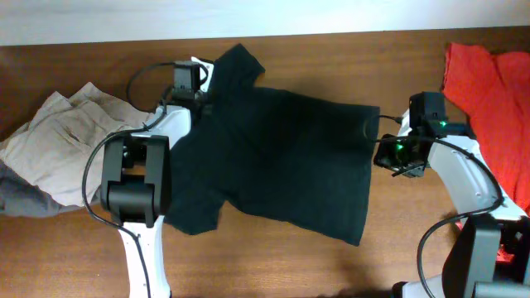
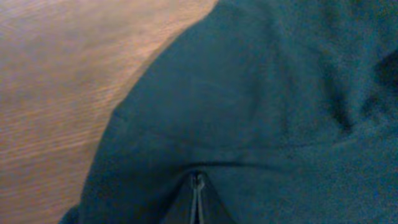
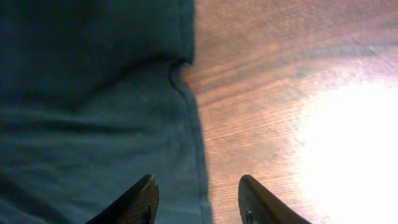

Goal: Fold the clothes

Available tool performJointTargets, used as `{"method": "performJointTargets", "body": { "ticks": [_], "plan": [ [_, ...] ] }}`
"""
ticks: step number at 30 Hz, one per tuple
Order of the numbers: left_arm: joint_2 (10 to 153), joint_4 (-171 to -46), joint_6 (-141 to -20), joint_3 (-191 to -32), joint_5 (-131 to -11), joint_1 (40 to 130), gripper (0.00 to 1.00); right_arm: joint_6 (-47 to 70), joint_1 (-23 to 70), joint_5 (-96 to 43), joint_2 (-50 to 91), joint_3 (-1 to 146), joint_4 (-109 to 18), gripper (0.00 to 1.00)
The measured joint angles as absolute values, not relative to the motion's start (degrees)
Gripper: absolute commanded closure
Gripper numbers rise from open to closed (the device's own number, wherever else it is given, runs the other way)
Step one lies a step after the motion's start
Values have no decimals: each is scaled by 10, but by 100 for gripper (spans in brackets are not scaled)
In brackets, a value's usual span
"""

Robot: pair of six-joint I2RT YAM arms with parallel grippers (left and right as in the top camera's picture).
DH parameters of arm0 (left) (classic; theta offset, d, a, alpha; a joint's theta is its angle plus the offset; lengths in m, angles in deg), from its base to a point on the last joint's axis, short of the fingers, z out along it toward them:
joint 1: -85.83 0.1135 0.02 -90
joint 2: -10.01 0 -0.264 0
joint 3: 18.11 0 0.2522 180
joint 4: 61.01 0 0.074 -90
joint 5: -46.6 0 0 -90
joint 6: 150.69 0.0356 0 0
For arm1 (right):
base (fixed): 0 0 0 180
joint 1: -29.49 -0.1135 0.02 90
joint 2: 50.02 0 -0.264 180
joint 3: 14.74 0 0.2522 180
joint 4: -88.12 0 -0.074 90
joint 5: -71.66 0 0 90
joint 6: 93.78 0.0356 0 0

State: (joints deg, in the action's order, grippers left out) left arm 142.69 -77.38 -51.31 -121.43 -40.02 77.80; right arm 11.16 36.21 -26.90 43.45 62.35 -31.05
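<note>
The clothes, a black T-shirt [image 1: 281,157], lie spread flat across the middle of the wooden table. My left gripper [image 1: 204,98] is at the shirt's upper left, by the sleeve. In the left wrist view it [image 2: 198,182] is shut, with dark cloth [image 2: 261,106] bunched at its tips. My right gripper [image 1: 383,152] is at the shirt's right edge. Seen from the right wrist, it [image 3: 196,186] stands open astride the hemmed edge [image 3: 198,143], with one fingertip [image 3: 147,186] over cloth and the other over bare wood.
Beige trousers [image 1: 58,132] lie crumpled at the left, over a grey garment [image 1: 25,199]. Red garments [image 1: 489,83] are piled at the right edge. Bare wood [image 1: 273,265] runs along the table's front, and a bright glare [image 3: 348,149] falls on the table beside the right gripper.
</note>
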Motion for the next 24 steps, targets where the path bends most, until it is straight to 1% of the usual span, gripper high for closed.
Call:
{"method": "performJointTargets", "body": {
  "ticks": [1,2,3,5,7,10,15,17,20,22,24],
  "plan": [
    [1429,-793,-515,-1227,-396,779,82,112,360,-271,435,624,-317,53],
    [1432,-817,-516,-1242,-393,779,71,112,357,-277,435,624,-326,53],
    [1436,-858,-518,-1267,-388,779,67,108,351,-288,435,624,-338,53],
    [1440,-930,-520,-1301,-384,779,65,103,341,-295,435,624,-342,53],
    [1441,-990,-519,-1334,-384,779,65,97,326,-302,435,623,-335,54],
    [1441,-1077,-519,-1383,-383,779,65,104,307,-307,439,623,-287,65],
    [1437,-1184,-519,-1442,-382,779,64,130,280,-312,458,613,-213,68],
    [1428,-1210,-519,-1451,-382,779,64,140,265,-314,458,603,-197,71],
    [1397,-1248,-519,-1458,-382,779,57,159,236,-315,458,575,-188,75],
    [1365,-1277,-520,-1460,-381,779,47,180,220,-315,458,549,-208,76],
    [1324,-1305,-521,-1460,-380,779,45,202,211,-309,458,520,-235,79]
  ]
}}
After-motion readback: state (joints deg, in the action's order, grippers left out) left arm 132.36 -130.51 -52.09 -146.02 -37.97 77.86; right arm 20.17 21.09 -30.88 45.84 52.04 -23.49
